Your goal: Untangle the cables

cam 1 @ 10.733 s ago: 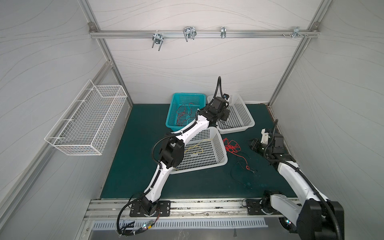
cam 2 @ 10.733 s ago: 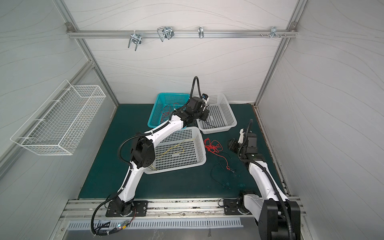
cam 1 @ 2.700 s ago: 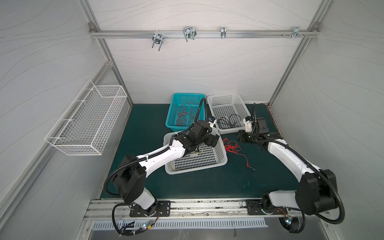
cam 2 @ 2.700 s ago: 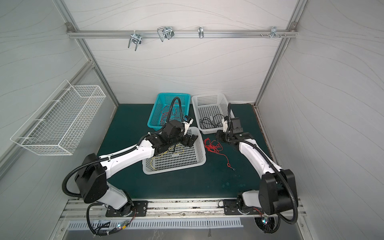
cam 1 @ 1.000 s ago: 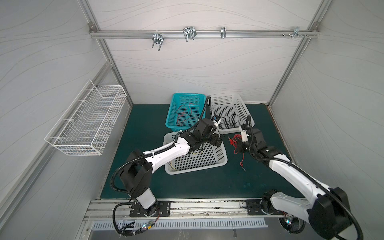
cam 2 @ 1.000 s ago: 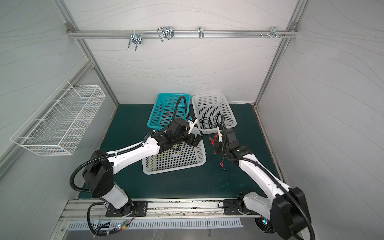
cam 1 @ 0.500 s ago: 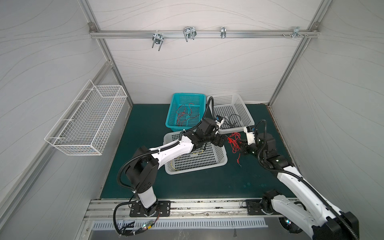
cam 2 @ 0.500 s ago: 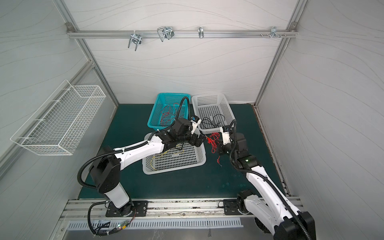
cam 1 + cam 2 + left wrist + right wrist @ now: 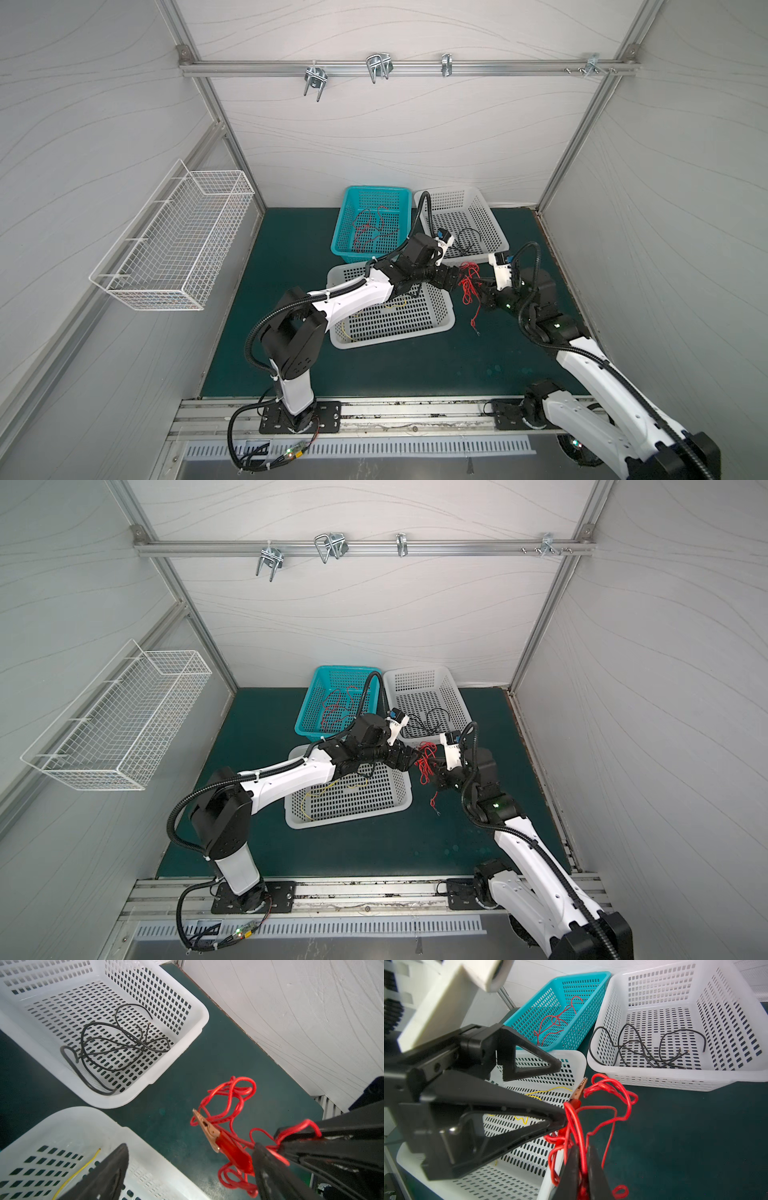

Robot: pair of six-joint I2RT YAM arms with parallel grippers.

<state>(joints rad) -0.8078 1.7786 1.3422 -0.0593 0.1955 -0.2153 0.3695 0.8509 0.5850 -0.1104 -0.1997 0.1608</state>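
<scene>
Cables (image 9: 469, 277): the unsorted red bunch is held up just off the far right corner of the near white basket (image 9: 395, 338). One loose tail hangs down beside that basket's right wall. Whether it reaches the mat cannot be told.

Right gripper (image 9: 581, 1153): clamped on several red strands at once, carrying the bunch.

Left gripper (image 9: 562, 1093): jaws spread wide, grasping nothing. It reaches across the basket's far right corner. One fingertip (image 9: 554, 1121) touches the red loops, and an alligator clip (image 9: 207, 1129) on a cable end sits between the jaws.

Sorted stock: yellow wires (image 9: 328, 791) lie inside the basket. Just beyond its far edge stand a teal basket (image 9: 521, 1022) holding thin red wires (image 9: 556, 1020) and a second white basket (image 9: 664, 1078) holding black wires (image 9: 143, 1043).

Assessment: the step in hand appears to be singling one cable out of the bunch.

Recommendations:
- Close the left jaws on the clip's red sleeve, not on the loops. It is rigid and marks one definite end.
- Keep the right gripper fixed and draw the clip away slowly, watching whether neighbouring loops follow.
- The right gripper pinches several strands, so the chosen cable may be pinned. If it goes taut, ease that grip rather than pull harder.
- Keep the clip clear of the basket rim, where its teeth could catch in the perforations.
</scene>
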